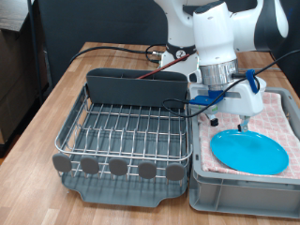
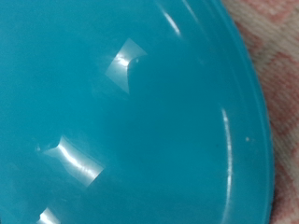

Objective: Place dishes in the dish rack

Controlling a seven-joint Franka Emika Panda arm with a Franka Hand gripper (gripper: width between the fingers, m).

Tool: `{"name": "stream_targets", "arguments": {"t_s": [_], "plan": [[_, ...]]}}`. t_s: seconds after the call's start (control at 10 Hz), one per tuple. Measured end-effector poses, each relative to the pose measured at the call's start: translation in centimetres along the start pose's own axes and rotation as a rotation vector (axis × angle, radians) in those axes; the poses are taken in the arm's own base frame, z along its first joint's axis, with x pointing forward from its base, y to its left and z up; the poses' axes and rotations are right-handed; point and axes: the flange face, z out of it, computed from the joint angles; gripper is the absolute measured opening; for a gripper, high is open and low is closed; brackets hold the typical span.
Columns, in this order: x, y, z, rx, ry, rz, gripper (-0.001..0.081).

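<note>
I'm hovering low over the plate (image 1: 249,151), my gripper (image 1: 231,120) just above its far edge in the exterior view. The plate lies flat on the pink cloth (image 1: 279,114) inside the grey bin (image 1: 239,195), at the exterior view's right. The rack (image 1: 122,139) sits beside the bin on the left, its wire grid bare, nothing stood in it yet.

Through my wrist camera it's almost all blue: the plate (image 2: 121,121) fills the frame, glossy with glints, its rim curving past a strip of cloth (image 2: 277,56) at one corner. My fingers don't show there at all, but from outside I can tell they're spread wide open. Nothing is visibly between them.

A flat plate like this gives me only the rim to pinch, I reckon. So: one finger over the lip, one under, where the cloth should yield a little. The glaze looks slick; a shallow bite could slip. No mug or spoon in sight.
</note>
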Motion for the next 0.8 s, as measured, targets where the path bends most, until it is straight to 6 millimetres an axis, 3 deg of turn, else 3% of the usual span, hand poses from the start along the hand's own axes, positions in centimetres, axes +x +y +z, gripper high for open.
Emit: {"name": "stream_targets", "arguments": {"t_s": [0.8], "plan": [[-0.8,-1.4,1.3,0.009,-0.025,-0.020,0.0803]]}}
